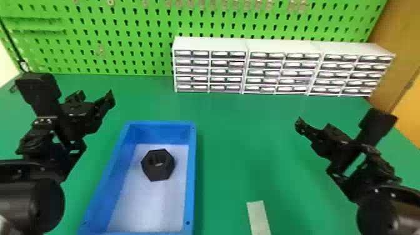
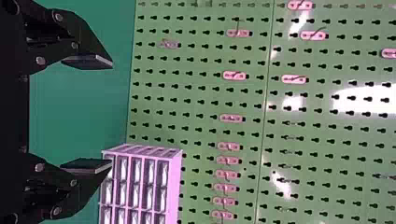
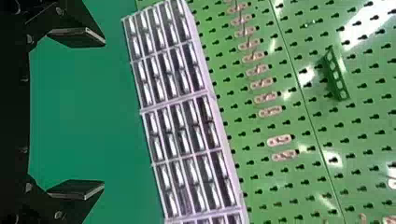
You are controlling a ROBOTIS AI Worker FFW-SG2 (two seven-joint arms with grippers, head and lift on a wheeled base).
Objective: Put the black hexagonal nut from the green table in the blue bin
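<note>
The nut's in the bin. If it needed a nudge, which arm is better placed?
Left, probably: the left tool is open and nearer the bin and nut; the right tool, also open, is farther off.

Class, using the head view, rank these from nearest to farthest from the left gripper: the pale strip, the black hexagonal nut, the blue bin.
Nearest to the left gripper first:
1. Blue bin: just to its right.
2. Black hexagonal nut: inside the bin.
3. Pale strip: right of the bin.
</note>
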